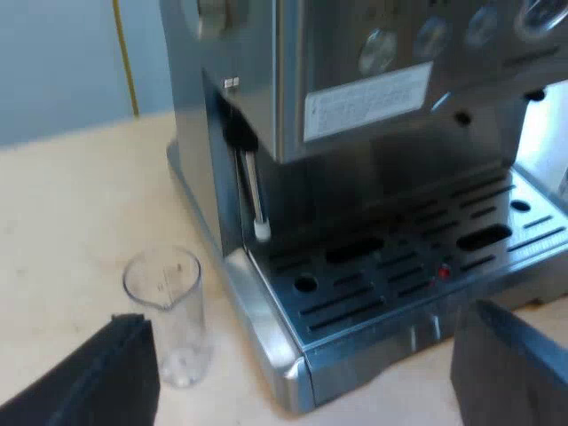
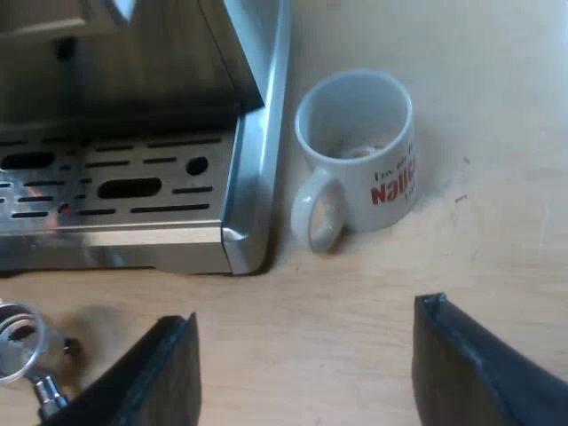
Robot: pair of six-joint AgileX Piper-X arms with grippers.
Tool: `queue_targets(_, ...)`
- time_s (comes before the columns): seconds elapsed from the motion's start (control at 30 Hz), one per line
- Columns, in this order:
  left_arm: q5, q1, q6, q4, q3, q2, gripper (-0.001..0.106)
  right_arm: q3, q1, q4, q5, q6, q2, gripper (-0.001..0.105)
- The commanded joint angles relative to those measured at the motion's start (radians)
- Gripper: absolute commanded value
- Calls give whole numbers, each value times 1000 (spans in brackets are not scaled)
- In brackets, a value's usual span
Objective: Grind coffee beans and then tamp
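Left gripper (image 1: 311, 377): released; you have two matte black wedge-shaped fingers spread wide, holding nothing, above the table (image 1: 80, 204) at the machine's front corner.
Right gripper (image 2: 306, 355): released too; its black fingers are set wide apart with bare wood between them, hanging over the table in front of the mug.
Espresso machine (image 1: 355, 89): boxy, brushed steel, round dials along the top of its face and a white printed label (image 1: 368, 102) below them.
Drip tray (image 1: 399, 266): flat steel plate cut with long slots and a few round holes; rounded, polished corner.
Steam wand (image 1: 253, 191): thin metal tube, hanging straight down at the machine's side, pale tip lowest.
Measuring glass (image 1: 169, 311): clear, slightly tapered cylinder with faint printed marks; upright, mouth up, on the table just beside the machine's base, near your left finger.
Metal holder (image 2: 18, 342): you find it loose on the table, in front of the drip tray and near your right gripper's finger. Shiny round ring, open side up, lying flat. Its short metal neck leads away from the machine, so the long axis runs outward from the machine's front; the handle is cut off from sight.
Mug (image 2: 355, 151): white glazed ceramic, red lettering, upright, just beside the tray's corner; the loop handle points toward that corner.
Table: pale wood-grain surface, smooth, a few small dark specks near the mug.
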Motion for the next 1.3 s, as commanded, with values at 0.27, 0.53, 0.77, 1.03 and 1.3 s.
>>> queue_targets(0.27, -16, 1, -2, 54, 34, -237, 70, -7, -1, 28, -8, -16, -260, 55)
queue_targets(0.53, -31, 1, -2, 154, 42, -404, 70, -7, -1, 59, -8, -16, -401, 55)
queue_targets(0.77, -52, 1, -2, 191, 33, -430, 70, -4, -1, 175, -25, -16, -432, 55)
queue_targets(1.03, -77, 1, -2, 162, 70, -430, 70, 79, -1, 163, -32, -16, -432, 55)
queue_targets(1.3, -83, 1, -2, 145, 174, -430, 70, 213, -1, 131, -32, -16, -432, 55)
